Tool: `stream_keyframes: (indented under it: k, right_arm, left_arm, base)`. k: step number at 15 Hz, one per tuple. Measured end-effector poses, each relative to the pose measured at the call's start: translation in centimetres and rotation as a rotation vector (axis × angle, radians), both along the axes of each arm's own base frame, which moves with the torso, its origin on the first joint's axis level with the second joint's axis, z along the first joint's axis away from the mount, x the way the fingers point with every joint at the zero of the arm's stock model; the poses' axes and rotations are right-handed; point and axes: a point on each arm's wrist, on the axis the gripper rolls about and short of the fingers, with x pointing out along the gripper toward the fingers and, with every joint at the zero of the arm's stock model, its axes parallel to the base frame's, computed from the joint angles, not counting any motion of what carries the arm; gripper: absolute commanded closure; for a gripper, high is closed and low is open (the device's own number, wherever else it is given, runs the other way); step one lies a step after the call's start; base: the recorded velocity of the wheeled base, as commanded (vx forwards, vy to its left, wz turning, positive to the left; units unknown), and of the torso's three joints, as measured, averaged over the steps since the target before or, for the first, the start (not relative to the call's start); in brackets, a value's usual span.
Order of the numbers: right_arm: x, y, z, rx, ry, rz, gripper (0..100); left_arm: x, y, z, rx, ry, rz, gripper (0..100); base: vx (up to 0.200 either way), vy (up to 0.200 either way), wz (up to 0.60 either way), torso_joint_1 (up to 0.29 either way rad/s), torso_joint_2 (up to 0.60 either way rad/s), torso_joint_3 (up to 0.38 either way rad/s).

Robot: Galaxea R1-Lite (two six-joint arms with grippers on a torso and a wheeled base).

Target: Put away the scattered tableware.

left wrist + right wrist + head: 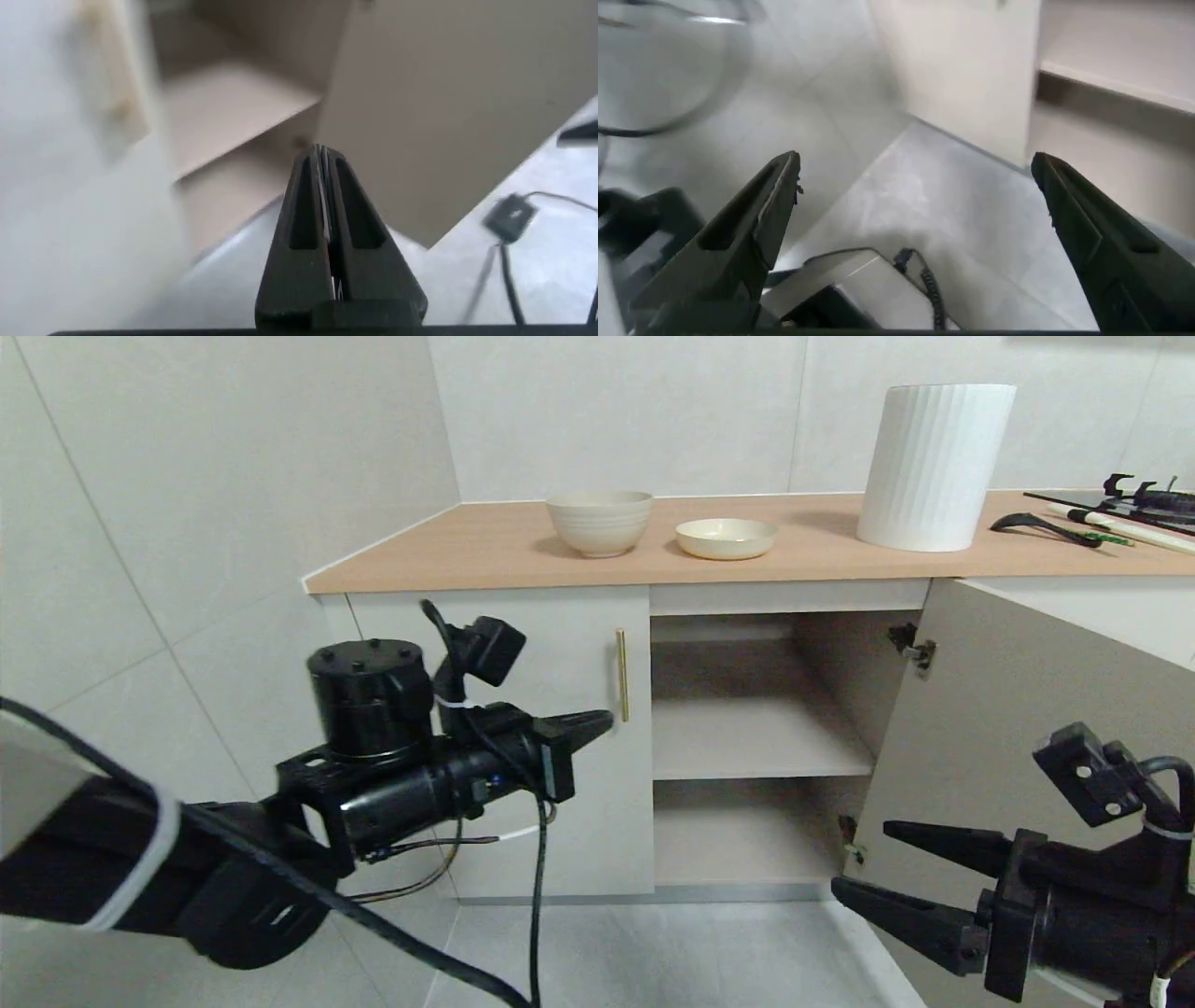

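On the wooden counter [485,546] stand a cream ribbed bowl [598,522] and, to its right, a shallow cream dish [725,538]. Below them the cabinet [747,737] has its right door [943,709] swung open, showing two bare shelves. My left gripper [597,721] is shut with nothing in it, held in front of the closed left door, near the gold handle [622,674]. My right gripper [859,863] is open and low, beside the open door's lower edge. In the left wrist view the shut fingers [322,205] point at the open cabinet [234,103].
A tall white ribbed container [934,467] stands on the counter's right part. Further right lie a black ladle [1041,527], chopsticks and other utensils [1134,513]. Tiled walls close the left side. Grey floor tiles [653,943] spread before the cabinet.
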Motion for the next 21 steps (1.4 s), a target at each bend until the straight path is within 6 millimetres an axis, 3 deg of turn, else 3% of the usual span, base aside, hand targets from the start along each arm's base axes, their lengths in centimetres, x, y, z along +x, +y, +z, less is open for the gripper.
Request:
stream_keyframes:
  k: [4,7,9,10,14,21]
  right_arm:
    - [2.9,0.3,2.6,-0.189,-0.168,-0.326,0]
    - [4.3,0.8,4.9,-0.214,-0.187,-0.404,0]
    - [4.6,0.8,5.9,-0.243,-0.155,-0.405,0]
    - [4.6,0.8,6.3,-0.262,-0.133,-0.4,0]
    - [5.0,1.1,7.8,-0.149,-0.034,-0.415,0]
    - [3.4,0.3,8.7,-0.182,0.046,-0.4,0]
  left_arm:
    - [-5.8,6.0,3.7,0.087,0.128,0.11,100]
    - [-11.0,9.1,5.8,0.105,0.175,0.164,100]
    - [-12.9,10.1,6.8,0.087,0.133,0.199,100]
    - [-13.4,10.5,7.2,0.079,0.109,0.22,0]
    - [-13.8,10.8,7.9,0.061,0.07,0.244,0]
    - [-13.4,11.1,8.3,0.055,0.043,0.261,0]
  base:
    - [0.0,0.0,0.0,0.0,0.0,0.0]
    - [0.0,0.0,0.0,0.0,0.0,0.0]
    - [0.0,0.0,0.0,0.0,0.0,0.0]
    - [0.0,0.0,0.0,0.0,0.0,0.0]
    - [0.0,0.0,0.0,0.0,0.0,0.0]
    - [0.0,0.0,0.0,0.0,0.0,0.0]
